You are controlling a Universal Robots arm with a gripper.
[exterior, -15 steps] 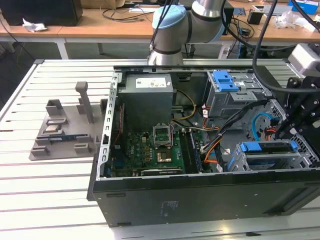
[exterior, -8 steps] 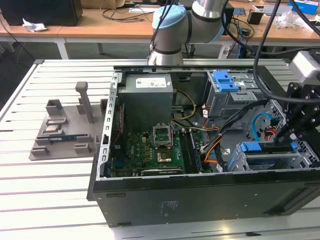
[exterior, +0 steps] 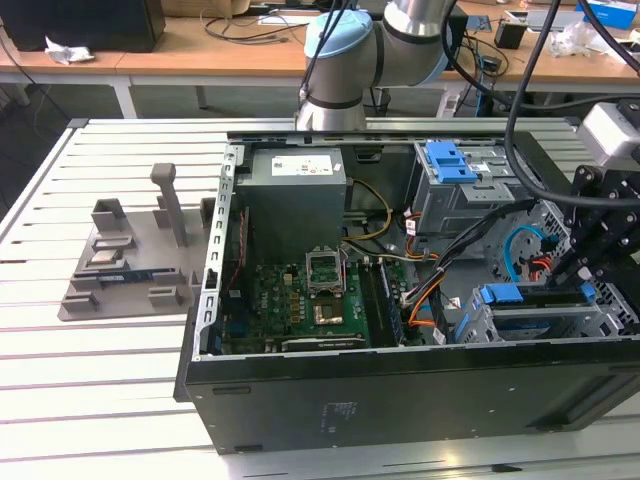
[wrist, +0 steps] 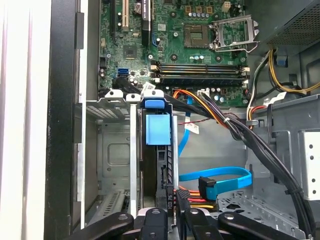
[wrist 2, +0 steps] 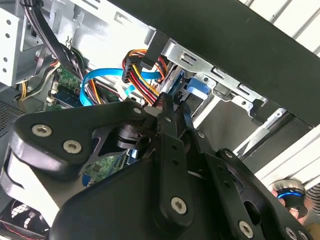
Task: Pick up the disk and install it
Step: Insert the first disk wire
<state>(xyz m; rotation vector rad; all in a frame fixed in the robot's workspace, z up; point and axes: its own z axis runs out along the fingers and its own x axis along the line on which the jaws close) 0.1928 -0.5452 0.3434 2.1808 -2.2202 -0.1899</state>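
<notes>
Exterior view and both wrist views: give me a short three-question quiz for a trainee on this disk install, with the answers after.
1. True or false: the computer case is closed up with its side panel on.
2. Where is the disk? A, on the grey holder block. B, slotted in the metal cage, close to the gripper. C, on the table outside the case.
3. Fill in: the flat cable beside the cage is coloured ____.
Key: 1 false, the motherboard lies in plain sight. 2 B. 3 blue.
</notes>
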